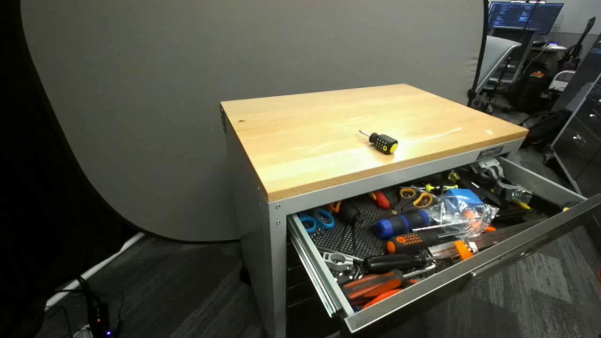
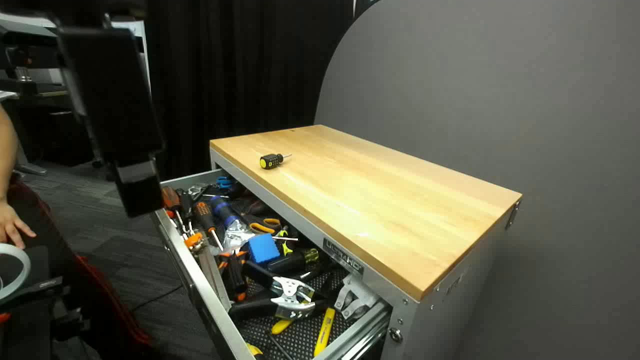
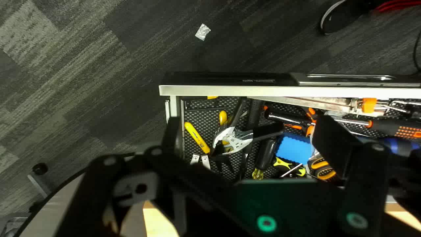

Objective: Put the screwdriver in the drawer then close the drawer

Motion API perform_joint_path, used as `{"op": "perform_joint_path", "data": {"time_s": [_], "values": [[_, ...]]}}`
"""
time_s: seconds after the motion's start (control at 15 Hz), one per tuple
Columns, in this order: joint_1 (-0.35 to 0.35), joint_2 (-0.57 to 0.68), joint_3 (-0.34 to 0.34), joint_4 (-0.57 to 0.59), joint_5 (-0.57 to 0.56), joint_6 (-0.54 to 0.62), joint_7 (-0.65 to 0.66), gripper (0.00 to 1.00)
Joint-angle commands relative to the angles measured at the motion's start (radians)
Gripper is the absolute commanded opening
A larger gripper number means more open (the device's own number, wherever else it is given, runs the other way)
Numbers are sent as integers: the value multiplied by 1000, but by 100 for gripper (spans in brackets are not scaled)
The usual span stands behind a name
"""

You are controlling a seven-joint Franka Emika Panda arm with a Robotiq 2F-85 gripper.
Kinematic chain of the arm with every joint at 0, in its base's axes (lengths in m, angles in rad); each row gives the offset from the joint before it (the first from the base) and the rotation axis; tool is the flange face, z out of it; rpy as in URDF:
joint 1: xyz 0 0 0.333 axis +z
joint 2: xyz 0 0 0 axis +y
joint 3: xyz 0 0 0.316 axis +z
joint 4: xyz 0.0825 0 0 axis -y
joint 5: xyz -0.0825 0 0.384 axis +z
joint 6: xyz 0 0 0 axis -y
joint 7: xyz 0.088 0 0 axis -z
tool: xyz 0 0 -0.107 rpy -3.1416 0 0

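The stubby black-and-yellow screwdriver lies on its side on the wooden tabletop, near the edge above the drawer. It shows in both exterior views (image 1: 385, 143) (image 2: 271, 161) and is not visible in the wrist view. The wide grey drawer (image 1: 404, 300) is pulled out and full of tools; it also shows in an exterior view (image 2: 200, 285) and in the wrist view (image 3: 230, 90). My gripper (image 3: 251, 131) is open with its fingers wide apart and nothing between them, high over the drawer. In an exterior view its dark finger (image 2: 142, 192) hangs in front of the drawer, apart from the screwdriver.
The drawer holds a spring clamp (image 3: 233, 140), a blue block (image 3: 294, 149), scissors (image 1: 317, 219) and several screwdrivers. The wooden tabletop (image 1: 305, 136) is flat. A grey backdrop (image 2: 500, 100) stands behind. A person's hand (image 2: 12, 225) is away from the drawer.
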Motion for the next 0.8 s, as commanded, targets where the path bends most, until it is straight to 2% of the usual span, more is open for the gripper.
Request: {"op": "perform_joint_path", "data": {"time_s": [0.0, 0.4, 0.47, 0.73], "values": [[-4, 0, 5, 4, 4, -2, -2, 100], [0, 6, 7, 13, 19, 6, 17, 100], [20, 18, 34, 16, 42, 13, 57, 100], [119, 33, 221, -3, 120, 42, 272, 100]]}}
